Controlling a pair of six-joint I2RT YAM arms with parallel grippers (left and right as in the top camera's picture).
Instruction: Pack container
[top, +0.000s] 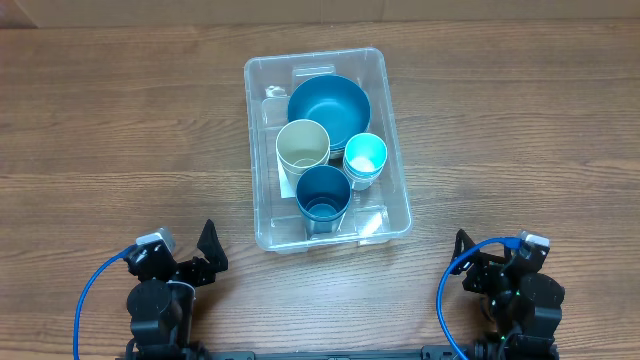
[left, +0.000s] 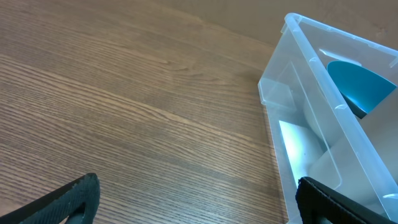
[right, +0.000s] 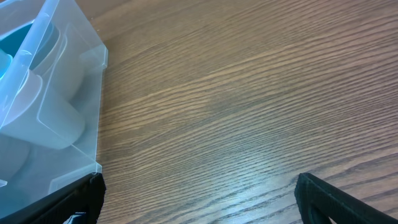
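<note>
The clear rectangular container (top: 262, 120) stands at the table's middle. Inside it are a blue bowl (top: 328, 102), a cream cup (top: 303, 143), a dark blue cup (top: 323, 194) and a light blue cup (top: 365, 155). My left gripper (top: 200, 252) is open and empty at the near left, apart from the container. My right gripper (top: 478, 258) is open and empty at the near right. The left wrist view shows the container's wall (left: 311, 143) and the bowl (left: 360, 84) past the open jaws (left: 199, 202). The right wrist view shows the container's corner (right: 68, 118) beside the open jaws (right: 199, 199).
The wooden table (top: 120, 120) lies bare around the container on all sides. Blue cables (top: 92, 290) run by both arm bases at the near edge.
</note>
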